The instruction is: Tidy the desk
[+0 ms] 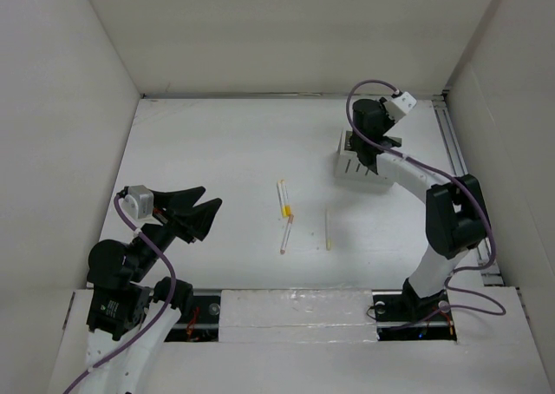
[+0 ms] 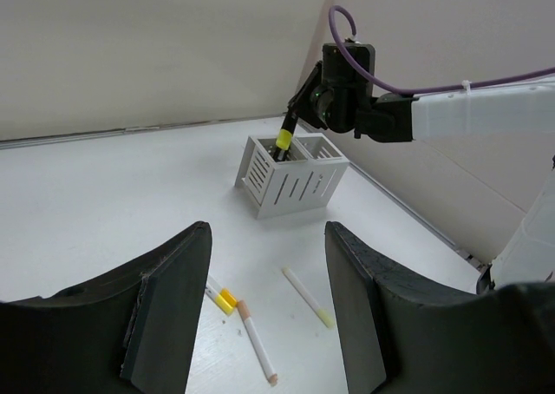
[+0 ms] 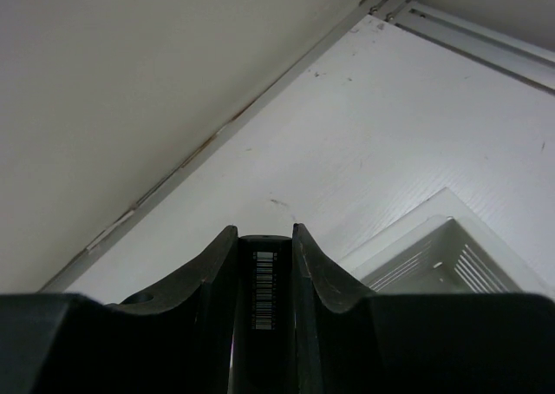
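Observation:
The desk is a white tabletop with a metal rail on its right side. Four pens lie at its middle: two yellow-capped ones, a pink-tipped one and a pale yellow one. My right gripper is shut on a black marker with a yellow band, its lower end inside the white slotted pen holder. The marker's barcode shows between the fingers in the right wrist view. My left gripper is open and empty, left of the pens.
Tall white wall panels enclose the desk on the left, back and right. The pen holder stands near the back right corner, close to the rail. In the left wrist view the four pens lie just beyond my open left gripper.

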